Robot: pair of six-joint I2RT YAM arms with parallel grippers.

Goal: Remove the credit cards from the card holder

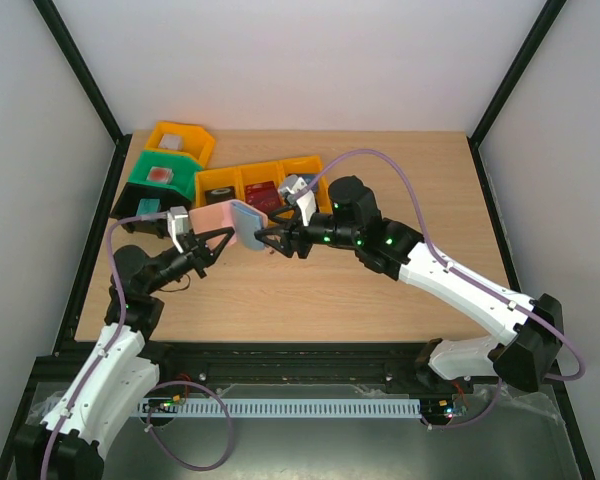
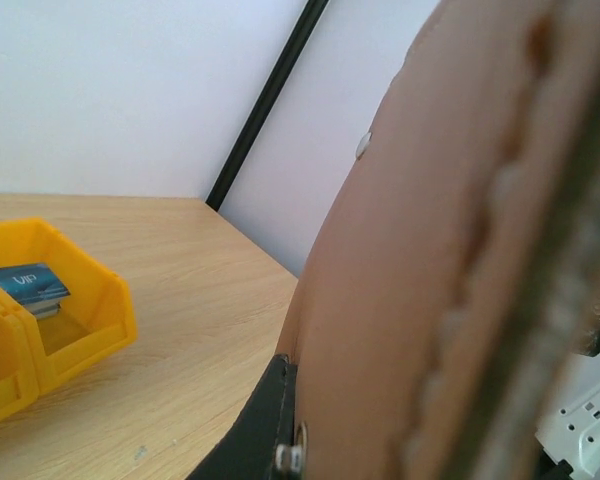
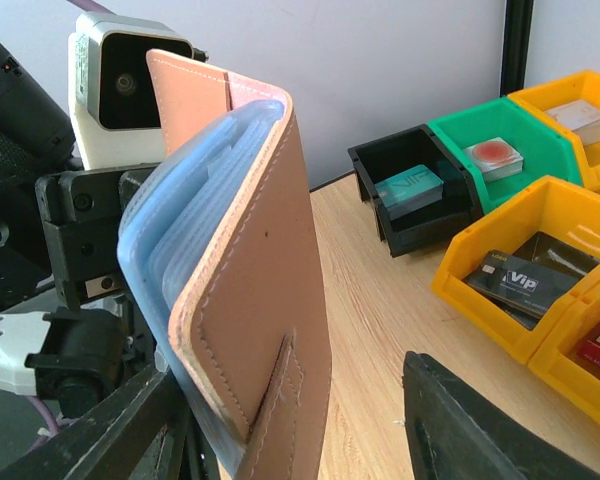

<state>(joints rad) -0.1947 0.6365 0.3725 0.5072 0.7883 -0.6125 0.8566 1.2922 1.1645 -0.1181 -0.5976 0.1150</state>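
The card holder (image 1: 230, 218), tan outside with a light blue lining, is held upright above the table. My left gripper (image 1: 220, 242) is shut on its left edge. In the left wrist view the tan leather (image 2: 430, 280) fills the right side, with one black finger (image 2: 260, 430) pressed against it. My right gripper (image 1: 268, 240) is open at the holder's right edge. In the right wrist view the holder (image 3: 260, 290) stands between the spread fingers (image 3: 470, 430), clear of the right one. Whether its blue sleeves (image 3: 170, 220) hold credit cards is hidden.
A row of yellow bins (image 1: 260, 185) sits just behind the holder, with a green bin (image 1: 165, 175), a black bin (image 1: 145, 208) and another yellow bin (image 1: 180, 140) at the back left. Cards lie in them, including a black one (image 3: 525, 280) and a teal one (image 3: 410, 190).
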